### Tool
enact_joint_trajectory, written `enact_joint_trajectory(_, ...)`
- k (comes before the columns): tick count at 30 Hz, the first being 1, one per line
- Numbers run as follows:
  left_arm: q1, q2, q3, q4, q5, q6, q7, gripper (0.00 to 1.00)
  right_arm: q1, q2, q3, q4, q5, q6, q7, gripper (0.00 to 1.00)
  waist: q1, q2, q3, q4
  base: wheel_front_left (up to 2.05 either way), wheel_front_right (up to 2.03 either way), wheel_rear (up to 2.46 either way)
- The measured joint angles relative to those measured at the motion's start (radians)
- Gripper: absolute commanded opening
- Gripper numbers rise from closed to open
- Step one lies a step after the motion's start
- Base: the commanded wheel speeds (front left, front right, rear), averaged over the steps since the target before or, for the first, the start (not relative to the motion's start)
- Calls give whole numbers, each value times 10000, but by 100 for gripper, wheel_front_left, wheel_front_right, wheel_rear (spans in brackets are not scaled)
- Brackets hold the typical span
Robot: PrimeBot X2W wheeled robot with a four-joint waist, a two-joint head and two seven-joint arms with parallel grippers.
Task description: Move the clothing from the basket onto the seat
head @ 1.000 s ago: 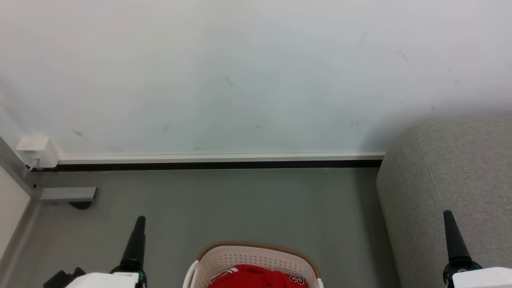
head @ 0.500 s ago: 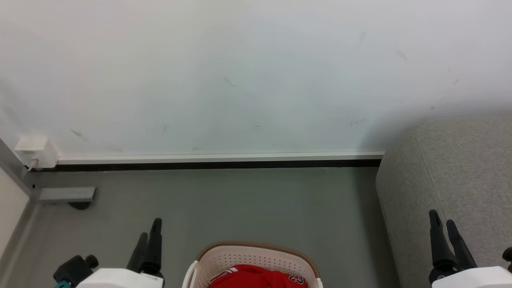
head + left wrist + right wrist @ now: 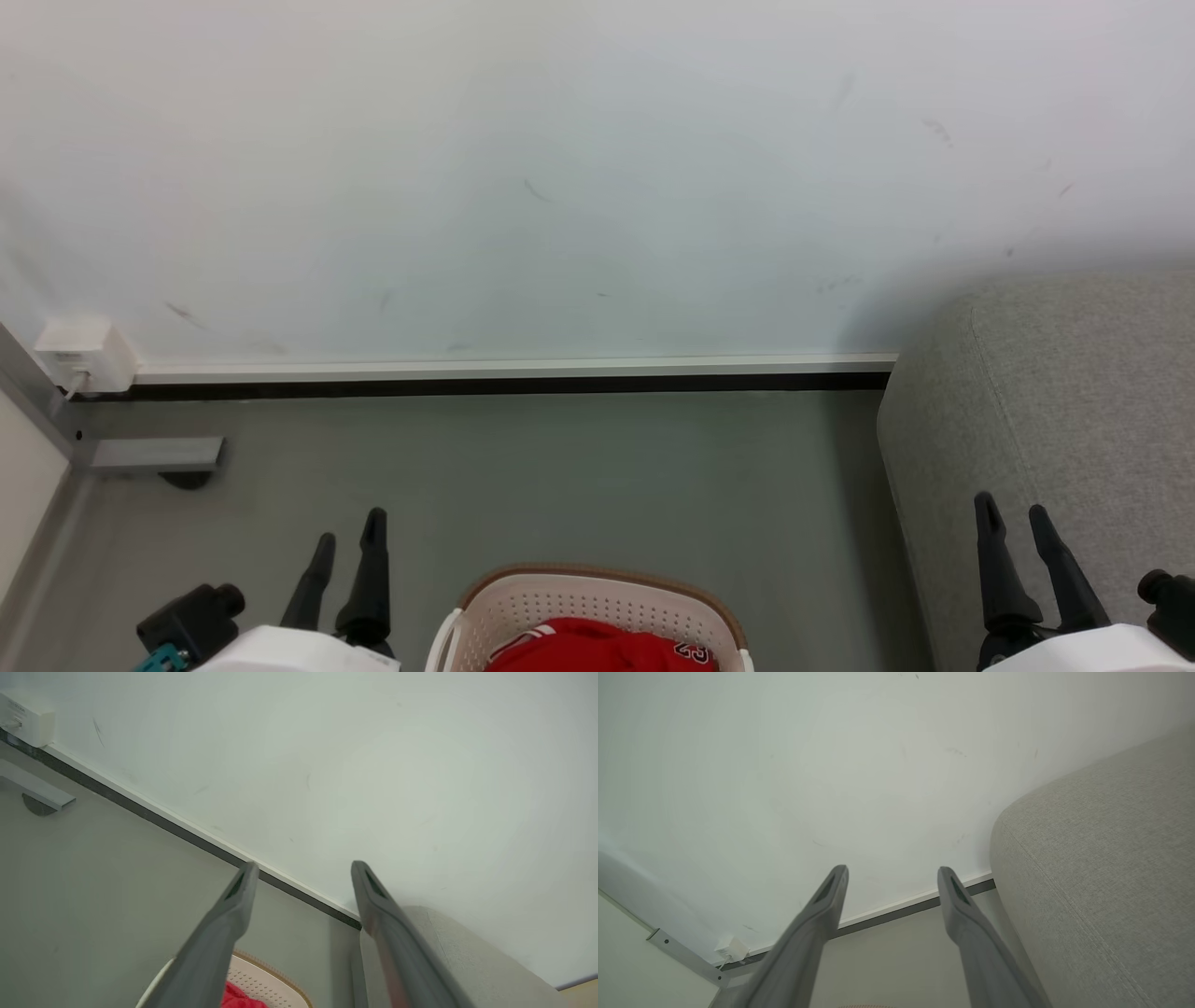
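The left claw [image 3: 350, 527] stands at the lower left, its two dark fingers parted, pointing up and holding nothing. The right claw [image 3: 1010, 506] stands likewise at the lower right, fingers spread and empty.

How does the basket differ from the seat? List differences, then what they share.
The basket is cream perforated plastic, the seat grey woven fabric. The basket is far smaller than the seat. The basket holds red clothing; the seat's visible part carries none. Both stand on the floor.
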Motion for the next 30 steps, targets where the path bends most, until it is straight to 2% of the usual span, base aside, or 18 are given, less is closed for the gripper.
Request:
enact_joint_trajectory(14,160,165,-326,-290,1682,265,-420,100,31,29,282,8,-1718,0,-384,100,0,0,-16,-32,0,0,0)
enact_joint_trajectory(30,255,274,-403,-228,3260,437,-819,100,76,153,483,42,-2700,0,-807,100,0,0,22,-72,0,0,0)
